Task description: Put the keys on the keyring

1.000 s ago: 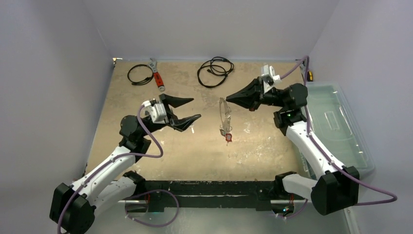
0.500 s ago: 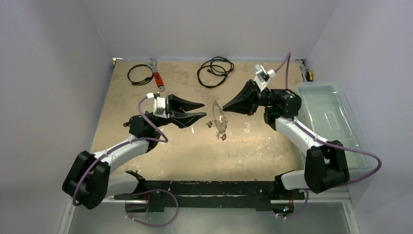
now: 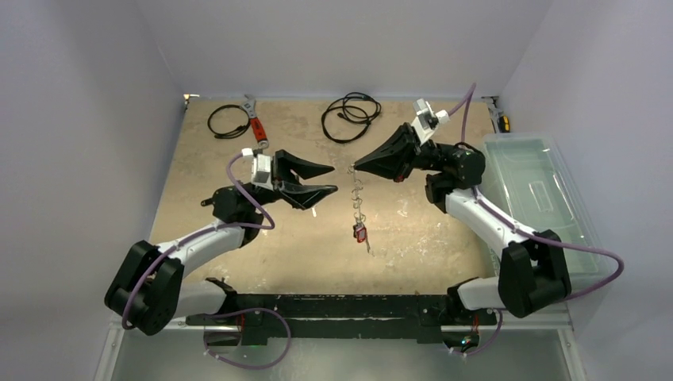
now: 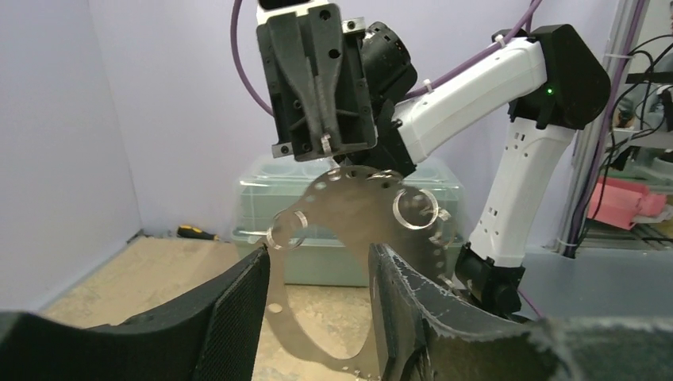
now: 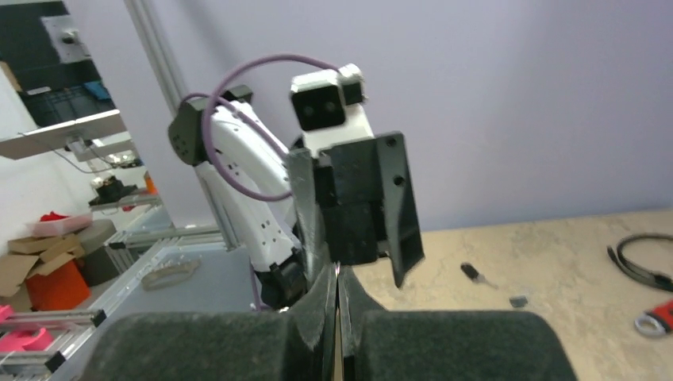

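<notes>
top: right gripper [image 3: 355, 167] pinched shut on the upper rim of the keyring [image 3: 356, 193], which hangs edge-on above the tan table [image 3: 428, 234], a red-tagged key [image 3: 360, 232] at its foot; left gripper [image 3: 324, 178] parted, just beside. left wrist: keyring [image 4: 349, 210] beyond spread fingers [image 4: 238, 317]. right wrist: fingers [image 5: 316, 305] closed on the ring's edge; lilac wall [image 5: 516, 95].

The left arm [image 3: 198, 240] and right arm [image 3: 484, 218] are each wearing white shells between black joints. A purple cable [image 5: 274, 58] is running along each of the 2. Black wedge-shaped fingers [image 4: 238, 317] are showing finely ribbed pads. A white camera block [image 5: 327, 103] is carrying a black face. A green light [image 4: 549, 90] is glowing at 2 o'clock in the left wrist view.
</notes>
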You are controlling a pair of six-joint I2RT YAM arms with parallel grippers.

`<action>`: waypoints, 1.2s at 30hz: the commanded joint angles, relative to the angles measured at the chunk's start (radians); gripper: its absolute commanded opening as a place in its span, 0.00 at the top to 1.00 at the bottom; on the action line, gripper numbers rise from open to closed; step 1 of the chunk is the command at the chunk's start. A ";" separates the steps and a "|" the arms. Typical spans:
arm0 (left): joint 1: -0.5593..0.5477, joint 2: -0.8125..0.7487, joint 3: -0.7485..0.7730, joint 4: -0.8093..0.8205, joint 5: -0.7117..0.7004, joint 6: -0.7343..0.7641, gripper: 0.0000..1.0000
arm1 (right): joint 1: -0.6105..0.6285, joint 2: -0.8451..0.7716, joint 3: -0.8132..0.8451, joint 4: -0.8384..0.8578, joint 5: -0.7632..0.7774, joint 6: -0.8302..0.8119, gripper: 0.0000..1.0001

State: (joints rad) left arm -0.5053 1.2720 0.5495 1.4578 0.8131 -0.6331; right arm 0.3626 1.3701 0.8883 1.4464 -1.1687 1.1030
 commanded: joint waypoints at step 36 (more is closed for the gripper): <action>-0.001 -0.201 -0.051 -0.112 -0.014 0.130 0.64 | 0.188 -0.062 0.052 -0.295 0.094 -0.398 1.00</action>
State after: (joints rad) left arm -0.5053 1.0668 0.5083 1.2793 0.7860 -0.4793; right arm 0.5407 1.2972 0.9405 1.0115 -1.0691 0.6300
